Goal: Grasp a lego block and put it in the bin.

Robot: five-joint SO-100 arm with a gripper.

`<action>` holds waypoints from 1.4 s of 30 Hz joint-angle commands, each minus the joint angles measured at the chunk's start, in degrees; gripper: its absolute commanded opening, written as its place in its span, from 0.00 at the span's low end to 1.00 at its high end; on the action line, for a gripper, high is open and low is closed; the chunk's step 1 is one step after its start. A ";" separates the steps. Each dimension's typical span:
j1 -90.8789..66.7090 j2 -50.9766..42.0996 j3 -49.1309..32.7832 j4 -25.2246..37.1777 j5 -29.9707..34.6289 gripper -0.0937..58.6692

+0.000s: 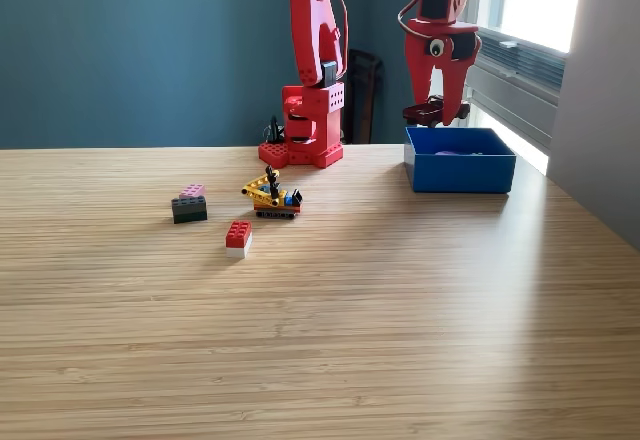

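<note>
The red gripper (440, 110) hangs above the blue bin's (460, 172) back left corner, clenched on a dark block (424, 112). The bin sits near the table's (400, 310) far right edge in the exterior view. Several blocks and a toy car (272, 197) lie toward the far left.

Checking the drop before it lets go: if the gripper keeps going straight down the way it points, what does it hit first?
Most likely the inside of the blue bin: the gripper points down over its back left part, holding a dark block. Depth is unclear from one view.
</note>
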 commanded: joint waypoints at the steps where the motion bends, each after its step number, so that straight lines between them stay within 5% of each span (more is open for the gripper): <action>1: -8.35 0.70 -5.01 0.62 -0.18 0.00; 14: -10.81 0.70 1.23 -10.72 -10.72 0.00; 15: -10.90 0.70 1.76 -10.99 -11.16 0.04; 18: -11.07 0.70 2.81 -11.07 -12.22 0.40; 22: -10.90 0.70 2.64 -10.99 -12.48 0.48; 25: -10.63 0.70 2.20 -10.99 -12.22 0.44; 31: -3.16 0.70 -0.79 -10.90 -11.51 0.00; 42: 29.09 0.70 -3.96 -10.99 -17.84 0.00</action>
